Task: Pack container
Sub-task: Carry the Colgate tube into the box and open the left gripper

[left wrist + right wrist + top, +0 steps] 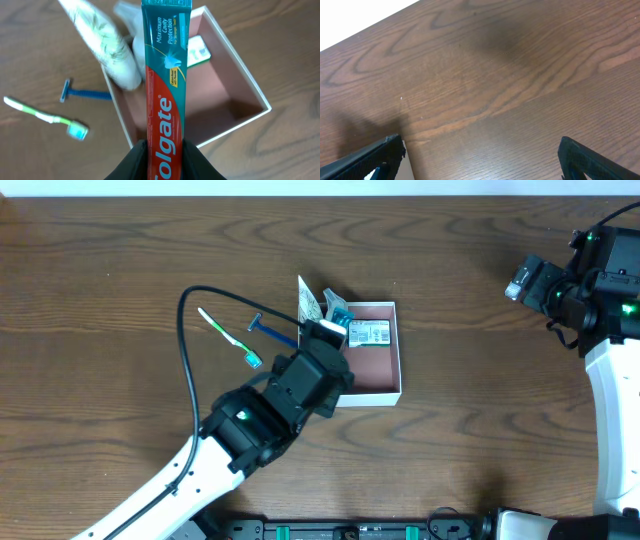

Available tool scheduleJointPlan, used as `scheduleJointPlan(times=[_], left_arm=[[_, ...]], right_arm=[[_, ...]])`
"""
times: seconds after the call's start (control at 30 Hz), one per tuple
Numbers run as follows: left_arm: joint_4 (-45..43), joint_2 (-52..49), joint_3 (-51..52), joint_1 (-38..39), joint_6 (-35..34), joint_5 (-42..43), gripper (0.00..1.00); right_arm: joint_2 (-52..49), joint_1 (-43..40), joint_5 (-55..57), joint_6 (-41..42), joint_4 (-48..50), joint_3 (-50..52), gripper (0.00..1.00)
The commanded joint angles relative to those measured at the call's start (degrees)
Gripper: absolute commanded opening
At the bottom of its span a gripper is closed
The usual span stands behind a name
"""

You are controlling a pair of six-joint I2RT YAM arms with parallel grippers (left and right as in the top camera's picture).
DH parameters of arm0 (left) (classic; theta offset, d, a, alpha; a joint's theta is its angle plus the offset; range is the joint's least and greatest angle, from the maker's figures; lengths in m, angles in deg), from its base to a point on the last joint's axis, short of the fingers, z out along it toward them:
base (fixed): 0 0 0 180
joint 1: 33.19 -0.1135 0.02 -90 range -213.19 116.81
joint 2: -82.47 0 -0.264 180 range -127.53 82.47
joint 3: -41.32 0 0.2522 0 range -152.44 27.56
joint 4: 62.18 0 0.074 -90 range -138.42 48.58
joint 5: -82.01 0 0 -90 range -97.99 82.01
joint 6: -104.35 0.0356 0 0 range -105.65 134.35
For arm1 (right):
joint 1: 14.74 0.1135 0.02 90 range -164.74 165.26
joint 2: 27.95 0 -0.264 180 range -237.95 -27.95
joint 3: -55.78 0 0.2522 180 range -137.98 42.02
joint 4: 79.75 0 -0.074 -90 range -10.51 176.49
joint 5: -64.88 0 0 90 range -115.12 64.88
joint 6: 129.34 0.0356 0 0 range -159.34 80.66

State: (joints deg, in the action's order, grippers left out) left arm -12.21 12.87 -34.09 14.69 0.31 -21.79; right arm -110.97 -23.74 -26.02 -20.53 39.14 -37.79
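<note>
Clamping toothpaste box (166, 85) over container (225, 97)

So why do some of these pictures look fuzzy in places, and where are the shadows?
Left wrist view: the toothpaste box is crisp, while the toothbrush and razor behind it are soft and out of focus. Right wrist view: the wood grain of the table is sharp, with dark shadow patches across it. Overhead view: evenly lit and sharp throughout.
</note>
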Motion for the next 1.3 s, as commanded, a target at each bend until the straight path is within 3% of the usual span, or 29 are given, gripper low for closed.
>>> scheduleJointPlan(times=[0.0,0.27,0.43,0.7,0.93,1.13,1.17,1.27], left_arm=[[-1.29,-2.64,-1.38,1.14,1.29,-3.98,0.23],[-3.04,-11.91,-1.38,2.75,1.64,-3.85,0.23],[-3.15,-15.41,-1.38,4.37,5.22,-3.85,0.24],[-4.09,-16.13,-1.38,5.84,16.90,-3.32,0.24],[-7.02,-16.13,-1.38,5.84,19.56,3.45,0.24],[-7.23,-16.13,-1.38,5.77,21.59,3.91,0.25],[-7.21,-16.13,-1.38,5.73,21.66,3.80,0.36],[-7.19,-15.76,-1.38,5.55,22.38,1.79,0.45]], right_arm=[[0.15,-0.33,-0.17,-0.66,-0.11,-0.72,0.99],[0.15,-0.33,-0.15,-0.68,-0.11,-0.72,0.99],[0.15,-0.33,-0.17,-0.66,-0.22,-0.72,0.99],[0.15,-0.33,-0.17,-0.66,-0.22,-0.72,0.99],[0.15,-0.33,-0.17,-0.66,-0.22,-0.72,0.99],[0.15,-0.33,-0.17,-0.66,-0.22,-0.72,0.99],[0.15,-0.33,-0.17,-0.68,-0.24,-0.72,0.99],[0.15,-0.33,-0.17,-0.66,-0.24,-0.72,0.99]])
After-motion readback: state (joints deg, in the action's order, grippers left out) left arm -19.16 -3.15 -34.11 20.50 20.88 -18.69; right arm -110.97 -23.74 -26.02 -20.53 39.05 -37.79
